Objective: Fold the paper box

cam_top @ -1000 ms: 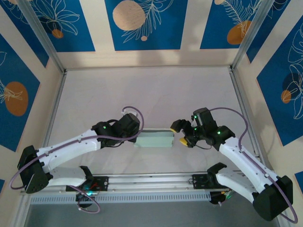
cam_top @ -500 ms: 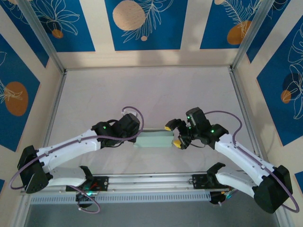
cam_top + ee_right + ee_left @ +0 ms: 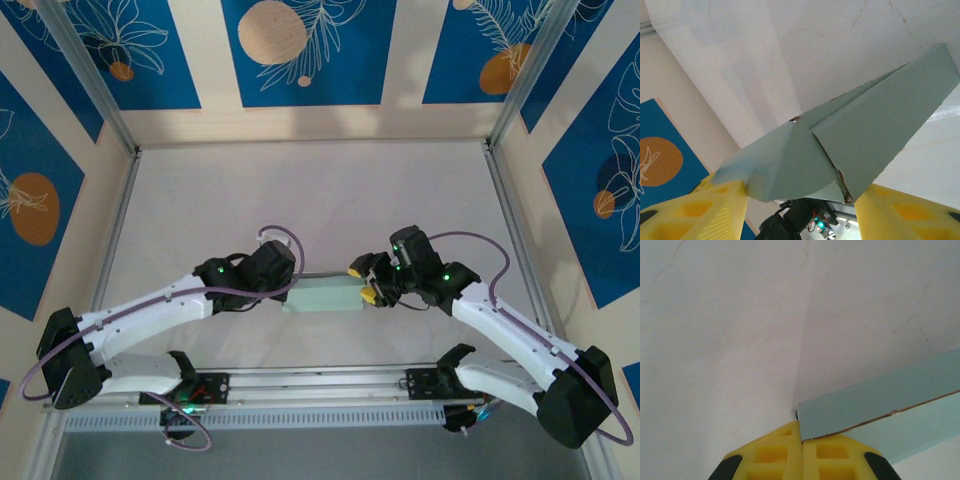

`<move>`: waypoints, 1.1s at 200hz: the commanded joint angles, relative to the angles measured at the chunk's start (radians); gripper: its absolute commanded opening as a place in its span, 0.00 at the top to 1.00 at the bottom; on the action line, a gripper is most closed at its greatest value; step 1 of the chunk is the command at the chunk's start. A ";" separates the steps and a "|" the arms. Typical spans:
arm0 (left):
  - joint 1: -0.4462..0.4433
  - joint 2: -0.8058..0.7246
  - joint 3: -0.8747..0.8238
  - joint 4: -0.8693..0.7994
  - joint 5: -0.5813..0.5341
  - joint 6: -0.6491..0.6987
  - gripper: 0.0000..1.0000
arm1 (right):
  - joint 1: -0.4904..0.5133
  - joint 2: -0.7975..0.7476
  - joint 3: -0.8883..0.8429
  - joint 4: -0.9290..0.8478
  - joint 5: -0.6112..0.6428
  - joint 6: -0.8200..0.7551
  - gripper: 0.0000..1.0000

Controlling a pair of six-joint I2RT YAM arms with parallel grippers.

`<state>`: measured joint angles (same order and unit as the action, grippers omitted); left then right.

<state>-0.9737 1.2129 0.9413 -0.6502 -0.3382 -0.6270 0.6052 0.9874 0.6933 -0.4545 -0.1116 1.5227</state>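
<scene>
From the top view, I see the paper box (image 3: 322, 295) held above the table (image 3: 320, 190) between both arms, with its long axis running left to right. The left gripper (image 3: 286, 290) is at the box's left end and the right gripper (image 3: 362, 282) is at its right end. Both forearms are low and point inward.

In the left wrist view, the left gripper (image 3: 800, 452) has its yellow fingers pressed together on the corner of the green card (image 3: 880, 405).

In the right wrist view, the right gripper (image 3: 800, 210) is part open. The box's end (image 3: 855, 140), with a loose flap, sits between its fingers (image 3: 695, 210). I judge that the left arm should make the next move, opening its gripper.
</scene>
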 commanded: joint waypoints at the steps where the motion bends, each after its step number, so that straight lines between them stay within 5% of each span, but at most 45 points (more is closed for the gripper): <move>1: -0.017 -0.021 -0.021 -0.020 0.006 0.020 1.00 | 0.011 0.007 -0.039 -0.040 0.023 0.018 0.44; 67: -0.022 -0.056 -0.042 -0.007 0.005 0.035 1.00 | 0.019 -0.027 -0.083 -0.038 0.048 0.041 0.51; 220: 0.008 -0.193 -0.007 -0.029 0.002 0.056 0.77 | 0.027 -0.053 -0.075 -0.064 0.095 0.029 0.52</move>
<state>-0.9833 1.0775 0.9051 -0.6682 -0.3336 -0.5663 0.6285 0.9386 0.6468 -0.4084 -0.0742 1.5463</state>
